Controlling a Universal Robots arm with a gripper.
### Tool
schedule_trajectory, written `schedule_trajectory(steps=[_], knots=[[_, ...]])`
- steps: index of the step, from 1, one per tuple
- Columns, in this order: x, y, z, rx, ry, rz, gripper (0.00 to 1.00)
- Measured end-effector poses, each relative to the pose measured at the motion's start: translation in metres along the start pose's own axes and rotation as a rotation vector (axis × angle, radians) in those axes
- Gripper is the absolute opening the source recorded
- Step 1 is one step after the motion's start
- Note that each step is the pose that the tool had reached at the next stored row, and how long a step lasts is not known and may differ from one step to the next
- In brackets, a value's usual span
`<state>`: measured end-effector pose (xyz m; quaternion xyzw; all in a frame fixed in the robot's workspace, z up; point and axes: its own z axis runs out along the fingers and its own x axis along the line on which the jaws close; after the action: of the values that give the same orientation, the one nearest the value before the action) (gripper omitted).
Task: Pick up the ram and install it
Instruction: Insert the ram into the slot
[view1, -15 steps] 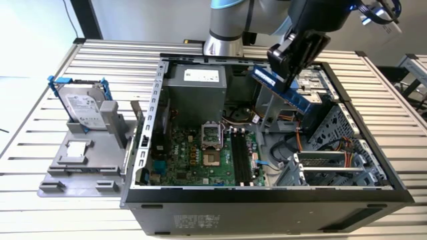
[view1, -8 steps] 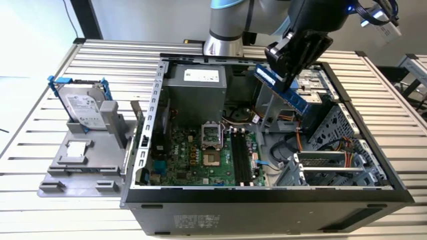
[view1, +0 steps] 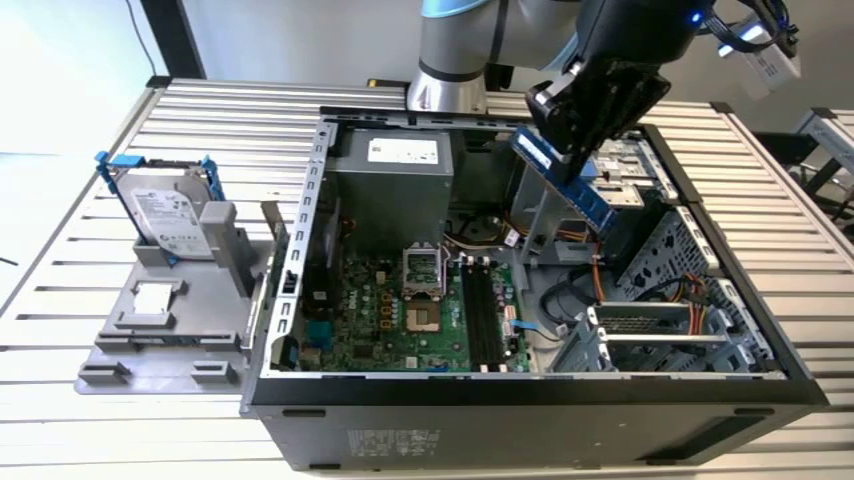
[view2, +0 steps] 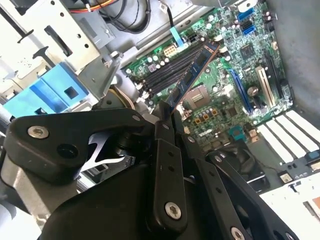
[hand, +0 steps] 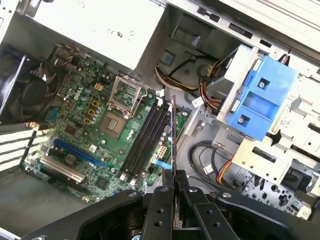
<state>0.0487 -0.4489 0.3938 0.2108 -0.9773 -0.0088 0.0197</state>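
- Pick-up done: the claw (view1: 567, 135) is pressed together near the middle of the ram (view1: 590, 198), pinching it; the stick hangs tilted, one end pointing down into the case
- The ram is in the air over the open computer case (view1: 314, 200), toward the far side and the exterior view's right, well apart from the board
- Install not done: the long black memory slots (view1: 481, 312) on the motherboard (view1: 387, 320) look empty, and the ram touches none of them
- First wrist view: the ram (hand: 173, 135) shows edge-on as a thin line, running roughly along the slots (hand: 147, 140), just beside them in the picture
- Second wrist view: the ram (view2: 196, 74) crosses in front of the slots (view2: 167, 75) at an angle
- The case holds the motherboard, a grey power supply box (view1: 394, 190) at the far side, and a metal drive cage (view1: 694, 270) on the exterior view's right
- A grey tray (view1: 214, 345), on the exterior view's left of the case, holds a hard drive (view1: 171, 215) standing in a blue-edged bracket, and nearer, a small silver plate (view1: 154, 297) lying flat
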Motion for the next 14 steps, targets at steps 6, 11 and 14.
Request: schedule_trajectory(steps=[6, 11, 14], knots=[[0.0008, -0.0019, 0.0, -0.0019, -0.0014, 0.054, 0.0], [0.0019, -0.0041, 0.0, -0.0034, -0.0025, 0.097, 0.0], [0.0025, -0.0055, -0.0001, -0.0042, -0.0031, 0.123, 0.0]])
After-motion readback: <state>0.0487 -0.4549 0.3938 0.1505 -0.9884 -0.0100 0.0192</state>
